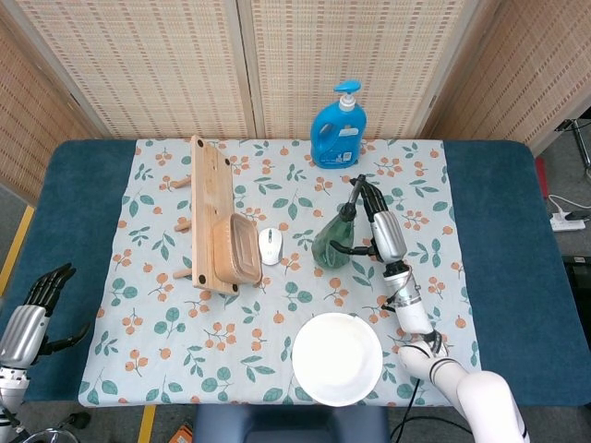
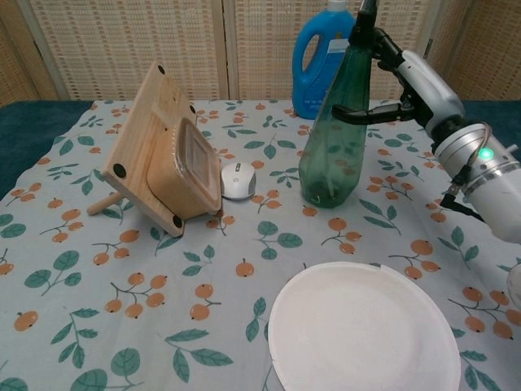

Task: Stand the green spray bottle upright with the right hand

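The right hand [image 2: 407,85] holds the green spray bottle [image 2: 335,147] near its neck, base down beside the mouse [image 2: 238,180], leaning slightly; straightening and letting go remain.

Both views are bright and evenly lit, with soft diffuse light from above. Shadows are faint: a pale one lies under the tilted wooden rack [image 2: 159,151]. The round white paper plate [image 2: 362,334] is near overexposure, without hard glare. Focus is sharp throughout; the chest view shows slight wide-angle stretch at its edges.
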You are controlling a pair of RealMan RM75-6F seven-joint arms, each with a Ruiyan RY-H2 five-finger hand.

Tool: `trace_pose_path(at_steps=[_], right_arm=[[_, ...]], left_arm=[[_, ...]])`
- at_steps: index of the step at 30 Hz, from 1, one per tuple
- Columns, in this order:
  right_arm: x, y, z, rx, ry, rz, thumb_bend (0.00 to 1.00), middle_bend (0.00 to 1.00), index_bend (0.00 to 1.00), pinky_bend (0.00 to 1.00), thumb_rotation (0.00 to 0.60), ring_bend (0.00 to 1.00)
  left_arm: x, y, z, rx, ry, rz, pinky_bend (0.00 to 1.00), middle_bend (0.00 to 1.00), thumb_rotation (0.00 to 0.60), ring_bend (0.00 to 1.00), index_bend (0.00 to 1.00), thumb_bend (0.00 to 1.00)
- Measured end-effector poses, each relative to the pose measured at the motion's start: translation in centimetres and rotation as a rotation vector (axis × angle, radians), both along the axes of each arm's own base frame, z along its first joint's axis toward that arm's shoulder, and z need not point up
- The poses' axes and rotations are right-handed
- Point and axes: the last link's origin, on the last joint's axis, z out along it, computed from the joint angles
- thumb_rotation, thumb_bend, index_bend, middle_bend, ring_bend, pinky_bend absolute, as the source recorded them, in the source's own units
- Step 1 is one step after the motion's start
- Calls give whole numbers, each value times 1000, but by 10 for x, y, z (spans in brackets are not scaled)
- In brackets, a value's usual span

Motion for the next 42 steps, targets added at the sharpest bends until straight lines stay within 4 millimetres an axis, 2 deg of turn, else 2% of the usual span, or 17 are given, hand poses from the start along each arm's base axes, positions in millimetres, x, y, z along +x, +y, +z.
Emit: trace_pose_path(at_steps=[29, 42], right_arm=[[12, -2, 1, 0, -22, 19, 0, 60, 0, 0, 600, 0], [8, 3, 5, -8, -48, 23, 0, 60, 0, 0, 600, 0]], left_arm=[[0, -1, 0, -4, -2, -2, 0, 0, 600, 0, 0, 260], [-1, 0, -2, -13, 5, 0, 0, 0, 600, 0, 4, 260]])
